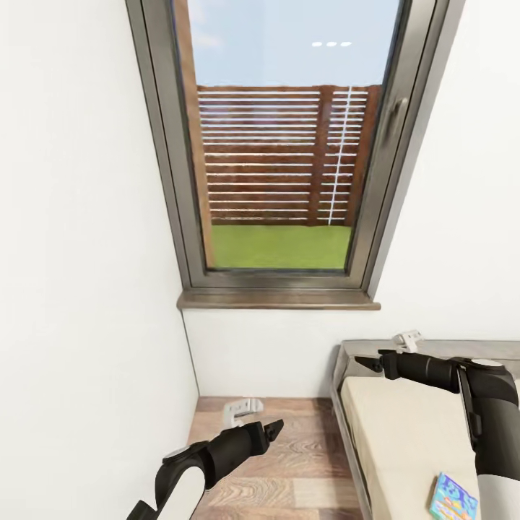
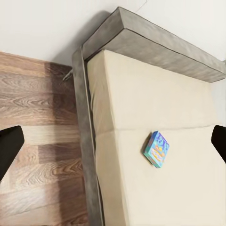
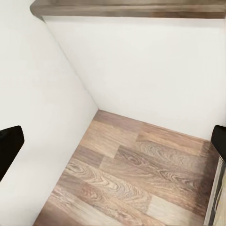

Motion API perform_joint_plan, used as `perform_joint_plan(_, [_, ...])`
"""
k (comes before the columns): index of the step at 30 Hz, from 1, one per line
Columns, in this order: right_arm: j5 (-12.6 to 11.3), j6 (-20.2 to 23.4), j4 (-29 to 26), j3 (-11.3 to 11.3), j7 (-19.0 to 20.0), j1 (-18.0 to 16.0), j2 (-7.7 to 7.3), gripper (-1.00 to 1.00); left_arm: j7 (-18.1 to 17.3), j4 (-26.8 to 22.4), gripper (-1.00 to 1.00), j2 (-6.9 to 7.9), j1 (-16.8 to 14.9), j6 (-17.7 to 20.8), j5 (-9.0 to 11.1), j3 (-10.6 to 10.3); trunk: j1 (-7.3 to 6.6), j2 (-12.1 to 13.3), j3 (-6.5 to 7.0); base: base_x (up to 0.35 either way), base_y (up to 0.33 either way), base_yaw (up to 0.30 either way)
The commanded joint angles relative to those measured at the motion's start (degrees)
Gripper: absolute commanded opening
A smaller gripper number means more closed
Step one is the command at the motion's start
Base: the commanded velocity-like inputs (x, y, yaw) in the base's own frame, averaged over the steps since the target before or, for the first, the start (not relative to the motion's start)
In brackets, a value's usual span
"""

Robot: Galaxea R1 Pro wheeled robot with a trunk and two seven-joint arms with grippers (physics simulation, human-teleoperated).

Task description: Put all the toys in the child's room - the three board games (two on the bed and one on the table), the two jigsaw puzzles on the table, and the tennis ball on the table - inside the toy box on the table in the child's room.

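Left gripper [image 1: 273, 430] over wood-plank floor [image 1: 289, 462], fingers [image 2: 9, 143] spread wide, holding nothing; right gripper [image 1: 367, 362] above cream mattress [image 1: 397, 433] of grey upholstered bed [image 2: 155, 40], fingers apart, empty; teal-blue flat board game box [image 2: 157, 149] lies on mattress, well below and behind right gripper; tall grey-framed window [image 1: 278, 144] ahead of both.

Corner of a white-walled room [image 1: 79, 217] here, with a big grey-framed window [image 1: 289, 144] showing a slatted wood fence and grass outside. Daylight's coming in over the brown sill [image 1: 278, 300]. Wood-plank floor [image 1: 289, 462] is running alongside a grey-framed bed with a cream mattress [image 1: 404, 440].
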Motion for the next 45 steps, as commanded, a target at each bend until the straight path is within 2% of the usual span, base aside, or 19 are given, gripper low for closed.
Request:
perform_joint_plan(1, [0.49,0.36,-0.06,-0.08,0.53,-0.08,0.01,1.0,0.54,-0.08,1.0,0.0,-0.05,0.16,0.6,-0.03,0.07,-0.13,-0.13,0.335,0.0,0.0])
perform_joint_plan(21, [0.49,0.36,-0.06,-0.08,0.53,-0.08,-0.03,1.0,0.62,-0.08,1.0,0.0,-0.05,0.11,0.6,-0.03,0.07,-0.13,-0.13,0.302,0.0,0.0])
perform_joint_plan(45, [0.48,0.36,-0.06,-0.08,0.53,-0.08,-0.07,1.0,0.61,-0.08,1.0,0.0,-0.05,0.1,0.6,-0.03,0.07,-0.13,-0.13,0.042,0.0,0.0])
